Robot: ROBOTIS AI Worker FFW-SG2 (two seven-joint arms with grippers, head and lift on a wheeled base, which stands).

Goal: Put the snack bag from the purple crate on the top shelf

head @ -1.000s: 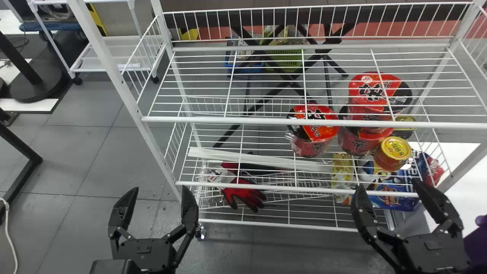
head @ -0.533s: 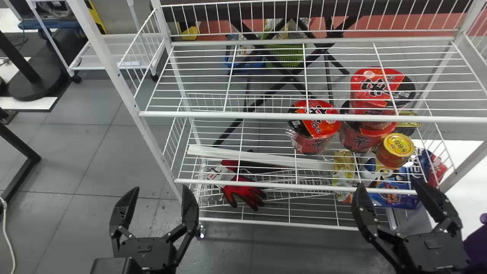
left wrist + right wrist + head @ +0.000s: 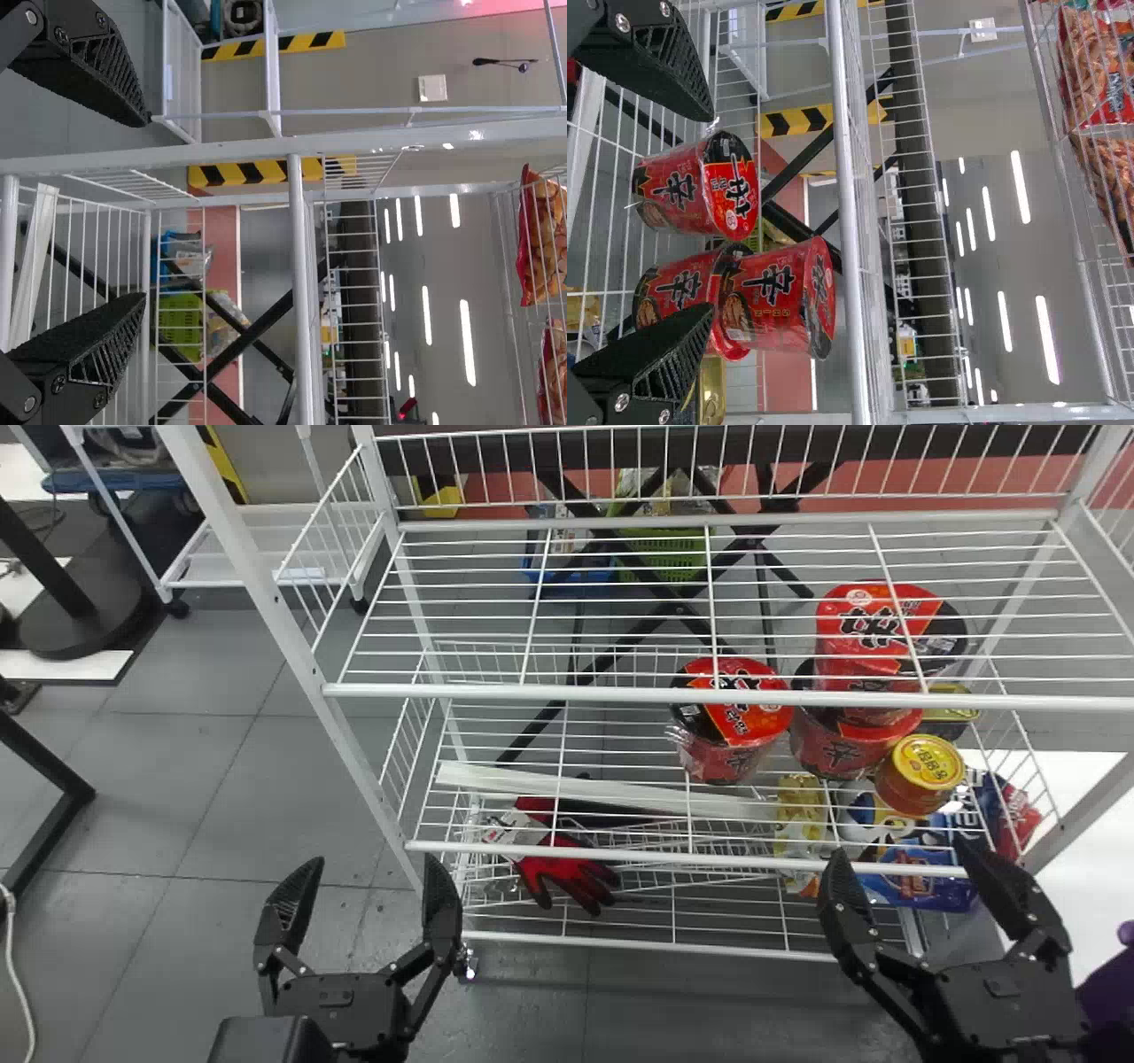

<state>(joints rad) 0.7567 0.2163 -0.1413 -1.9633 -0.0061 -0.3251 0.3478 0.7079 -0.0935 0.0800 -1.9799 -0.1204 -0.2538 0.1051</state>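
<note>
At the right edge of the head view, the purple crate (image 3: pixel 1107 996) stood just beside the body of the right gripper (image 3: pixel 902 850), and well apart from the left gripper (image 3: pixel 374 859). By the task, the snack bag presumably lay in that crate; which way its long axis ran I could not tell. The right arm was plainly the nearer, yet its fingers pointed forward at the white rack (image 3: pixel 673 697) while the crate sat outward, off to their right — so the coming move likely called for swinging the hand away from the rack and down over the crate. Both hands stood wide open, with nothing between their fingers.

High up in the right wrist view, filled bags (image 3: pixel 1094 84) rested on what I took for the top shelf (image 3: pixel 1074 217), well above the noodle cups (image 3: pixel 775 297). The lift with the bag would probably have to clear that front rail — a sagging bag could catch on it.
</note>
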